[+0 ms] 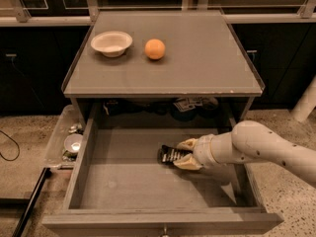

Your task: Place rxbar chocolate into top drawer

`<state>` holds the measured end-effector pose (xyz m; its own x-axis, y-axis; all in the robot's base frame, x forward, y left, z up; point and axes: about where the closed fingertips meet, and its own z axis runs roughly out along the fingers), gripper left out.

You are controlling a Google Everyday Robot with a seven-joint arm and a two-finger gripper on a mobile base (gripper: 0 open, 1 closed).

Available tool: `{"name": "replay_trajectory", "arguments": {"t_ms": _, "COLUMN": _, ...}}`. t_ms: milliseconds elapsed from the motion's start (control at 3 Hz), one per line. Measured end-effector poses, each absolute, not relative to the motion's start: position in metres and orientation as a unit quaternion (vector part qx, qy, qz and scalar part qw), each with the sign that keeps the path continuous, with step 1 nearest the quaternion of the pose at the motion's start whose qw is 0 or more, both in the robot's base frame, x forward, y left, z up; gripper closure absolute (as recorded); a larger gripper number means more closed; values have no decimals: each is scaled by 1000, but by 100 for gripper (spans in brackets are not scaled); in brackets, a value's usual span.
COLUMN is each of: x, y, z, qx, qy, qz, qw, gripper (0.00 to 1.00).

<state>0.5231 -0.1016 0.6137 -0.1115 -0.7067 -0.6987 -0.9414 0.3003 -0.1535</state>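
Note:
The top drawer (123,186) is pulled wide open below the grey cabinet top. The rxbar chocolate (171,155), a small black bar with pale lettering, lies low over the drawer's flat bottom, right of centre. My gripper (184,153) reaches in from the right on a white arm and is shut on the bar's right end, one pale finger above it and one below. I cannot tell if the bar touches the drawer bottom.
A white bowl (111,43) and an orange (155,49) sit on the cabinet top (197,58). A clear bin with small items (69,142) stands on the floor left of the drawer. The drawer's front panel (163,222) with a small knob is nearest the camera.

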Motion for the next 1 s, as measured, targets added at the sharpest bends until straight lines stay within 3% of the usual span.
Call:
{"name": "replay_trajectory", "arguments": {"t_ms": 333, "x": 523, "y": -102, "z": 614, "qx": -567, "qy": 726, "qz": 168, "qw": 350, "gripper": 82}}
{"name": "replay_trajectory", "arguments": {"t_ms": 1000, "x": 523, "y": -102, "z": 614, "qx": -567, "qy": 726, "qz": 168, "qw": 350, "gripper": 36}}
